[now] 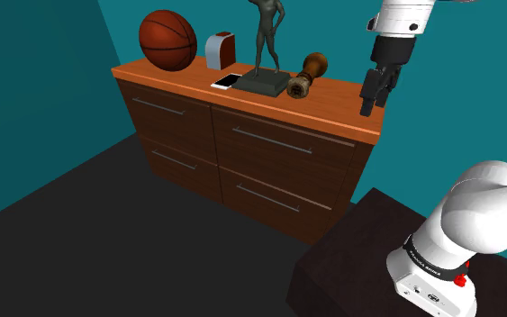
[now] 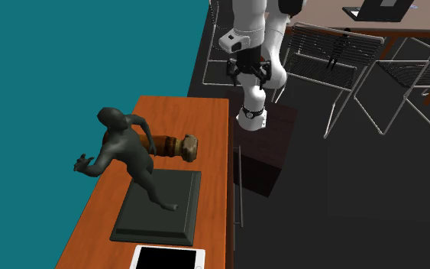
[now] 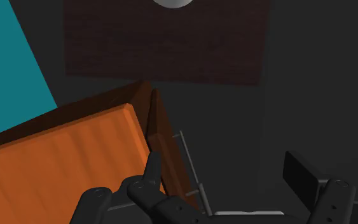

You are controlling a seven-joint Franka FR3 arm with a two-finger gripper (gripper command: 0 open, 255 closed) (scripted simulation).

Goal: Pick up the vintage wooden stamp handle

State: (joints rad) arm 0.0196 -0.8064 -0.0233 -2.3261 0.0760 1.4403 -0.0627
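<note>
**Open gripper over the dresser's end, stamp handle lying apart from it**

The brown turned-wood stamp handle [image 1: 307, 74] lies on its side on the orange-brown wooden dresser [image 1: 179, 74], just beside the dark square base of a dark grey statue [image 1: 267, 36] of a striding figure. The all-black two-finger gripper [image 1: 368, 106] hangs above the dresser's end nearest the dark box stand [image 1: 359, 261], well apart from the stamp handle.

The shoulder view takes in the far end of the top: an orange-brown basketball [image 1: 167, 40], a small white and brown box [image 1: 221, 49] and a white-edged phone [image 1: 226, 81] with a black screen, all before a teal wall [image 1: 44, 81].

The second exterior view looks along the top from the phone's end. There the stamp handle [image 2: 173, 145] sits partly behind the statue's body, and wire-framed chairs [image 2: 343, 69] stand beyond the arm.

In the wrist view the fingers [image 3: 151, 168] stand wide apart with nothing between them, over the dresser's corner and dark floor.
</note>
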